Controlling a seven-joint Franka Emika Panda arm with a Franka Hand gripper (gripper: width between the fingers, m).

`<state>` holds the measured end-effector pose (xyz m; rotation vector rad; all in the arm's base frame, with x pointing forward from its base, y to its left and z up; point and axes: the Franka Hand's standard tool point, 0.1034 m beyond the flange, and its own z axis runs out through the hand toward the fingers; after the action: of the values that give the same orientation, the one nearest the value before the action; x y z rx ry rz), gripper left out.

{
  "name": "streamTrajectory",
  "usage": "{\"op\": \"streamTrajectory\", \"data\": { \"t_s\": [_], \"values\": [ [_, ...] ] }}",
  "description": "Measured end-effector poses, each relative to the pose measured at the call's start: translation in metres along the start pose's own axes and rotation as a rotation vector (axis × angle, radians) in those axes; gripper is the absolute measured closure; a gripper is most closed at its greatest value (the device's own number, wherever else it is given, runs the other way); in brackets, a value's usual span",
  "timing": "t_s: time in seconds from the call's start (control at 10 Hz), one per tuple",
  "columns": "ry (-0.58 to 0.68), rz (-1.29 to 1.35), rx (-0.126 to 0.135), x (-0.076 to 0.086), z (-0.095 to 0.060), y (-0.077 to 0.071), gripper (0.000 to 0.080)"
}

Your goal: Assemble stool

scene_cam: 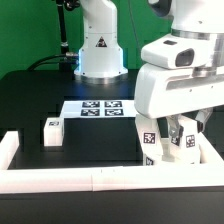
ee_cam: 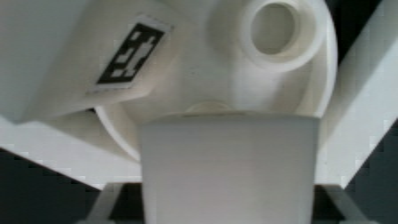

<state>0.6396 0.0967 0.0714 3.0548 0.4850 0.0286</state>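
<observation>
My gripper (scene_cam: 172,134) is pinched shut on a white leg at the seat disc (ee_cam: 214,70), at the exterior view's right, just inside the border rail (scene_cam: 100,178).

Wrist view: the leg I hold is at the disc's white body, near a round hole, and there's a black-and-white tag on another white part beside it. Exterior view: my hand covers most of the part, so only tagged white faces show below it, over the black table (scene_cam: 90,145). One leg (scene_cam: 52,130) sits alone toward the exterior view's left, well apart from me. The marker board (scene_cam: 100,107) lies further back, between the two.
</observation>
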Motion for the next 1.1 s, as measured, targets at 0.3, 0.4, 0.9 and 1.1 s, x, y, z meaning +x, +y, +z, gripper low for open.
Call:
{"op": "streamTrajectory", "data": {
  "t_s": [0.3,0.4,0.9,1.1],
  "values": [
    [-0.011,0.331,0.011,0.0083,0.0005,0.0009,0.0463],
    [-0.012,0.459,0.017,0.0079,0.001,0.0001,0.0463],
    [-0.024,0.757,0.044,0.0078,-0.0006,-0.0035,0.0463],
    [-0.028,0.887,0.044,0.0077,-0.0004,-0.0035,0.0463]
  ]
}}
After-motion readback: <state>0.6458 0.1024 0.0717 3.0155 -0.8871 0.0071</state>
